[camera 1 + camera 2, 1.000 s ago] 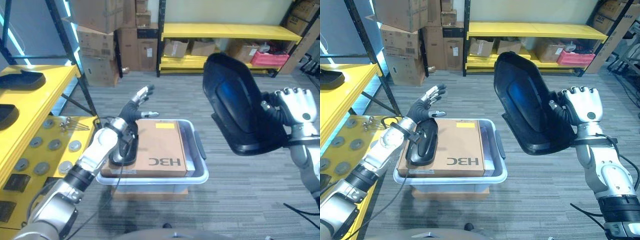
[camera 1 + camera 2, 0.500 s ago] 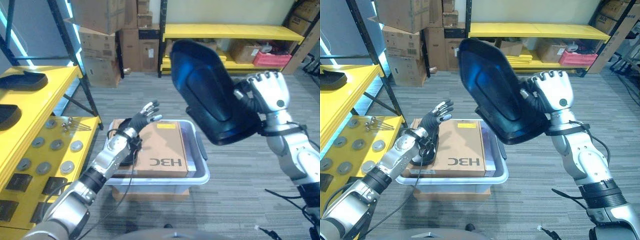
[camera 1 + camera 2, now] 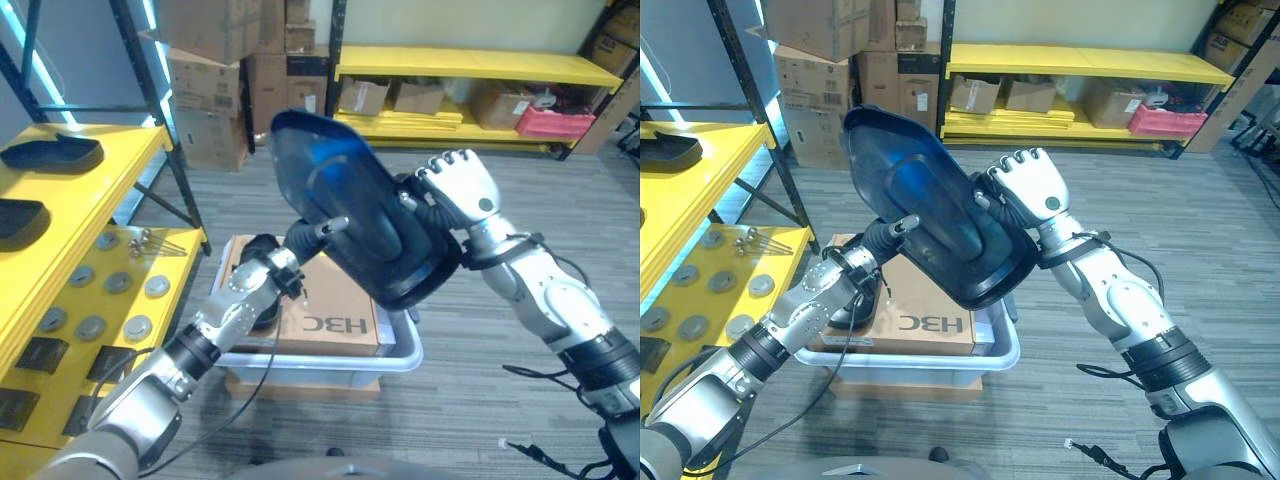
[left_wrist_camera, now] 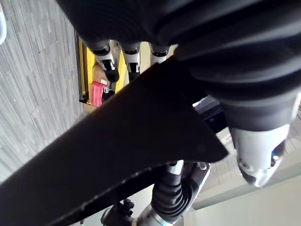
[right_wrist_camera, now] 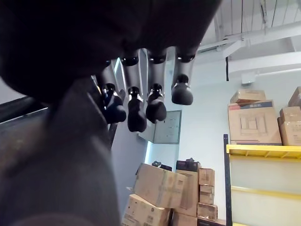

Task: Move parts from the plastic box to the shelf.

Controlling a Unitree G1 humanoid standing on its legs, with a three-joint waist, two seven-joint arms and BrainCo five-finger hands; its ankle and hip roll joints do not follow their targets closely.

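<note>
1. Glossy black moulded shell part (image 3: 360, 215): I see it tilted, above the plastic box (image 3: 400, 350).
2. My right hand (image 3: 462, 190): fingers curled, gripping its edge.
3. My left hand (image 3: 300, 237): straight fingers touching its underside.

The floor (image 3: 500, 330) is covered in grey striped carpet. A yellow rack (image 3: 470, 65) with dark uprights is set along the pale far wall (image 3: 480, 22), and cardboard boxes (image 3: 420, 97) and a red bin (image 3: 553, 121) are kept on its lower level. More boxes (image 3: 235, 70) are stacked at the far left. A dark post (image 3: 150, 100) lit pale blue is seen beside them.
</note>
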